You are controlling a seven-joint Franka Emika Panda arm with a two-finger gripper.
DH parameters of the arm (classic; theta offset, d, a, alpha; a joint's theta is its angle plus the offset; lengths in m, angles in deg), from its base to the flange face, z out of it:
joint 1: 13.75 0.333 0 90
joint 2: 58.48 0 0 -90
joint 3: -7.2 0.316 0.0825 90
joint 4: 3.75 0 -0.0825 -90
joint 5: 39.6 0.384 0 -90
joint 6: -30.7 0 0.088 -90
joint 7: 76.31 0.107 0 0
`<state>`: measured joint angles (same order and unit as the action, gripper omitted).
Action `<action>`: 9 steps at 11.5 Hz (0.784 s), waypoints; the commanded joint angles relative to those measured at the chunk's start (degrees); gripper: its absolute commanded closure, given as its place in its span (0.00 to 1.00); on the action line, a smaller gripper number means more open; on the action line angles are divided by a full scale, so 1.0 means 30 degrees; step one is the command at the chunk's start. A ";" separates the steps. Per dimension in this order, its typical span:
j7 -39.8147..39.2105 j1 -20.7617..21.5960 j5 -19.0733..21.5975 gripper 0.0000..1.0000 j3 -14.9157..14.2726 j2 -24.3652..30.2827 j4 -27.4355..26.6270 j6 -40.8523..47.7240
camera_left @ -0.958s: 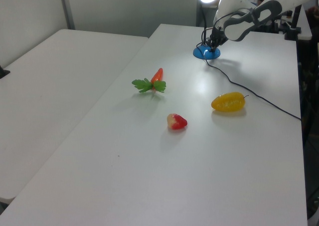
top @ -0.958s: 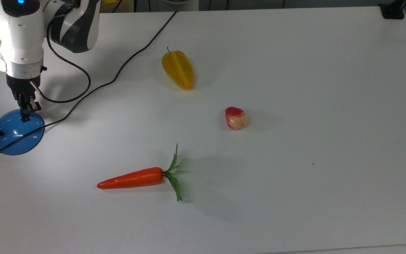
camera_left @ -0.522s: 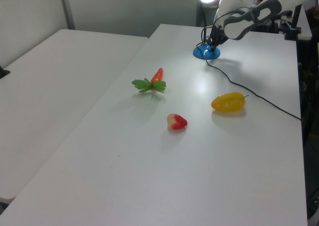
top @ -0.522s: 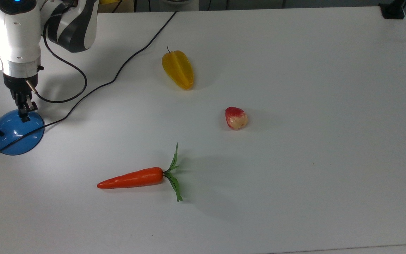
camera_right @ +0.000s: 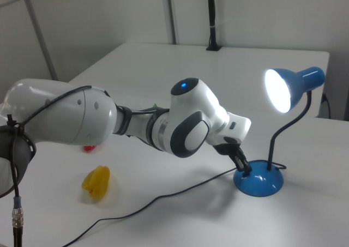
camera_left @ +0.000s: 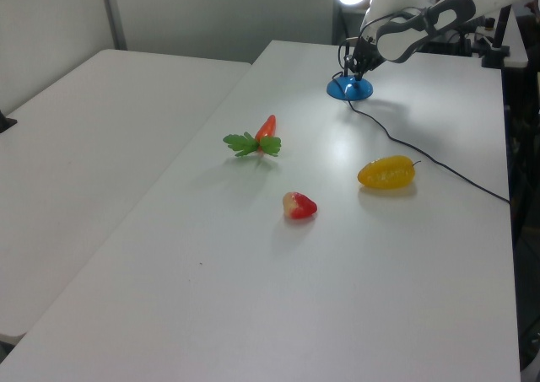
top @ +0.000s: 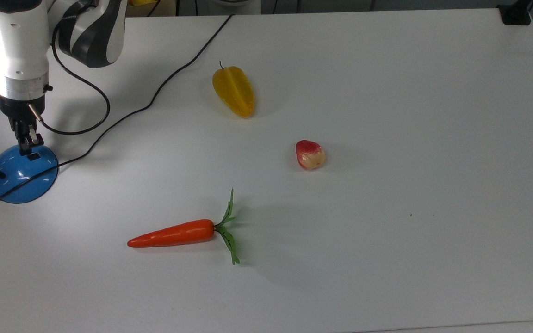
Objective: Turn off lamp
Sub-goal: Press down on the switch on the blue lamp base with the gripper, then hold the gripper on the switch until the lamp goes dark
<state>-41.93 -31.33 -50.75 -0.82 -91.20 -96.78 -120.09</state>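
On the white table (top: 387, 92), we see the lamp (top: 22, 173) at 9 o'clock in the top view, shining. The gripper (top: 26, 147) hangs over its base, apparently closed on nothing. Grey wall panels (camera_right: 98, 34) stand behind.

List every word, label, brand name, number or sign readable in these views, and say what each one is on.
There is no readable text.
The lamp base and shade are plain blue with no printing.
The robot arm casing is plain white and grey, with a blue light but no lettering.
The carrot, the strawberry, the yellow starfruit and the table carry no labels.
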 commanded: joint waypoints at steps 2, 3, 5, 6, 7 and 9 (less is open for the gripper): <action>0.0230 0.0352 0.0229 1.00 -0.0113 -0.0314 0.0128 -0.0129; 0.0230 0.0382 0.0200 1.00 -0.0113 -0.0431 0.0128 -0.0158; 0.0230 0.0411 0.0054 1.00 -0.0113 -0.0520 0.0128 -0.0159; 0.0201 0.0411 -0.0034 1.00 -0.0113 -0.0520 0.0070 -0.0130; 0.0172 0.0411 -0.0064 1.00 -0.0113 -0.0549 -0.0017 -0.0129; 0.0113 0.0440 -0.0122 1.00 -0.0113 -0.0549 -0.0309 -0.0129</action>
<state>-41.94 -30.76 -50.83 -0.78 -92.03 -96.83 -120.09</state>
